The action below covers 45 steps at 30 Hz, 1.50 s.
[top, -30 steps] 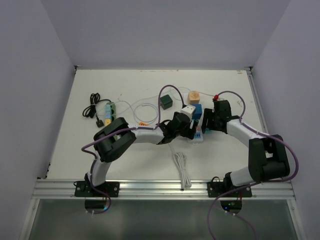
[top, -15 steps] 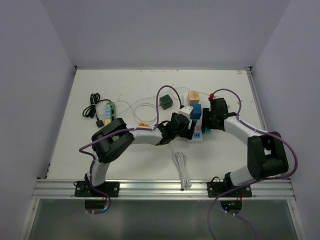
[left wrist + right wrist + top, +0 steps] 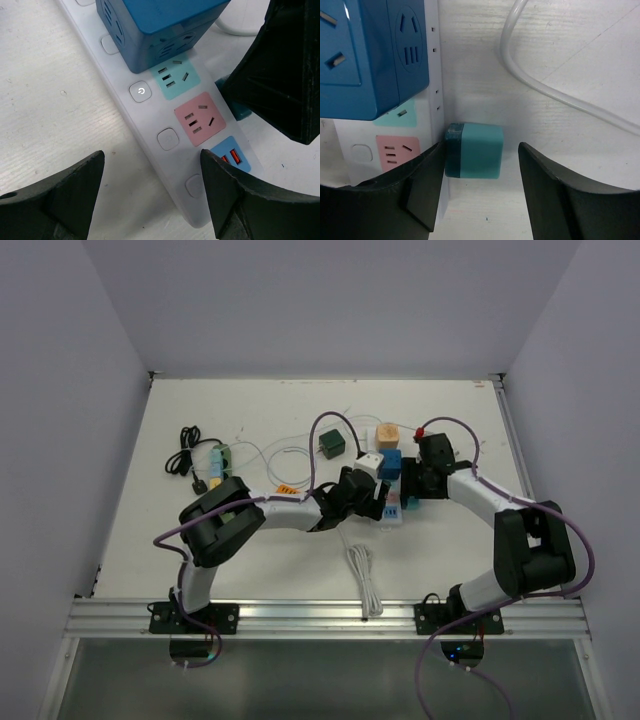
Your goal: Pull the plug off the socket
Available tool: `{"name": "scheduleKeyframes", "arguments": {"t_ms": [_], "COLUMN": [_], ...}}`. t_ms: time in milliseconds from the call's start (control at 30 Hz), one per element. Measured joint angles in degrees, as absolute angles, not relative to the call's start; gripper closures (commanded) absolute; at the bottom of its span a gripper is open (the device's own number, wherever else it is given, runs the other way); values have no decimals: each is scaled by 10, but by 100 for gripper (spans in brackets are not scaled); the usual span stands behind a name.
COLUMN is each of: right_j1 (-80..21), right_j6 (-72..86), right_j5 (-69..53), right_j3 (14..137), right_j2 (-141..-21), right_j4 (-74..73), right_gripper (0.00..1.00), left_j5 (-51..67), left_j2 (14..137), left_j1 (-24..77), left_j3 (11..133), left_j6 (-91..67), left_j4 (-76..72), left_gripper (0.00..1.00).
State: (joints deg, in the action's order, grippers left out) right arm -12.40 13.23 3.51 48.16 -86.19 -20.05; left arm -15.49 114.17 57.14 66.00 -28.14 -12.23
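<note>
A white power strip (image 3: 150, 125) lies mid-table with coloured sockets and a blue cube adapter (image 3: 155, 25) plugged in at its far part. A small teal plug (image 3: 475, 151) with a darker end sits against the strip's side wall (image 3: 432, 75), beside the pink socket. My right gripper (image 3: 481, 165) is open and straddles this plug, with its left finger close to the dark end and a gap at the other finger. My left gripper (image 3: 151, 170) is open over the strip's near end, one finger over the strip and the other over the table to its left. In the top view both grippers (image 3: 375, 502) (image 3: 412, 492) meet at the strip (image 3: 393, 508).
A white cable (image 3: 555, 95) curves past the right gripper. A white cube (image 3: 371, 462) is on the left gripper, a tan cube (image 3: 388, 432) sits at the strip's far end and a dark green cube (image 3: 331, 444) left of it. A black cord (image 3: 186, 455) lies far left, and a coiled white lead (image 3: 362, 570) near the front.
The right gripper has shifted slightly left toward the strip, and its jaws have closed and reopened. The left arm has barely moved.
</note>
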Motion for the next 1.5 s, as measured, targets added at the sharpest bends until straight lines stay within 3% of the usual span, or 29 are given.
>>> {"name": "scheduleKeyframes", "arguments": {"t_ms": [833, 1067, 1267, 1333, 1367, 1500], "right_j1": [-151, -151, -151, -151, -151, -151], "right_j6": [135, 118, 107, 104, 102, 99], "right_j5": [82, 72, 53, 48, 47, 45], "right_j3": [475, 475, 475, 475, 475, 475], "right_j2": [-862, -863, -875, -877, -877, -878], "right_j4": [-279, -260, -240, -236, -234, -232], "right_gripper": [31, 31, 38, 46, 55, 68], "left_j5": [-155, -157, -138, -130, -126, -117], "left_j2": [1127, 1099, 1071, 1058, 1051, 1015], "left_j1": [571, 570, 570, 570, 570, 570], "left_j3": [644, 629, 627, 627, 627, 627], "left_j6": [-284, -268, -245, -242, -240, -231], "left_j4": [-119, -85, -50, -44, -41, -23], "left_gripper": [20, 15, 9, 8, 7, 5]}}
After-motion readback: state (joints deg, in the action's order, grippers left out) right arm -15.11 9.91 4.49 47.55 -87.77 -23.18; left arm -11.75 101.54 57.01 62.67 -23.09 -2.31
